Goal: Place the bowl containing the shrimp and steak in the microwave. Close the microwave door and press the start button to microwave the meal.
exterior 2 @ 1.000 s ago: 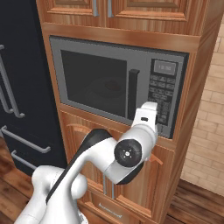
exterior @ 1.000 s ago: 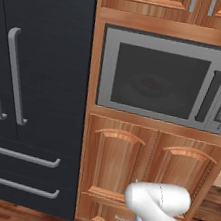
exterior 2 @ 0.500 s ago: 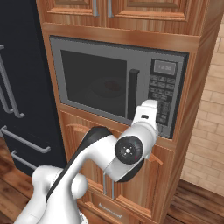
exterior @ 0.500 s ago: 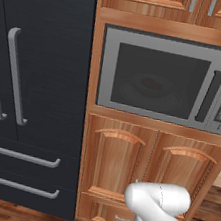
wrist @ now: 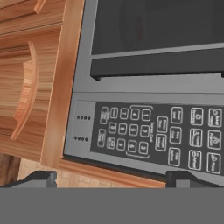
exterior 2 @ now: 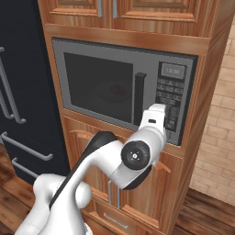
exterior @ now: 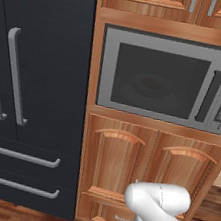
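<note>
My claw hangs spread to its full width, holding nothing, just short of the keypad panel at the microwave's right side. Pressing start well means, I judge, closing the fingers first so one tip meets a single key squarely, not two neighbours. Beside the keys runs the dark bar handle of the microwave door, which is shut. Through its glass, dimly, the bowl sits inside with the reddish steak. The wooden cabinet frame crowds the panel's outer edge; open room lies back toward me.
</note>
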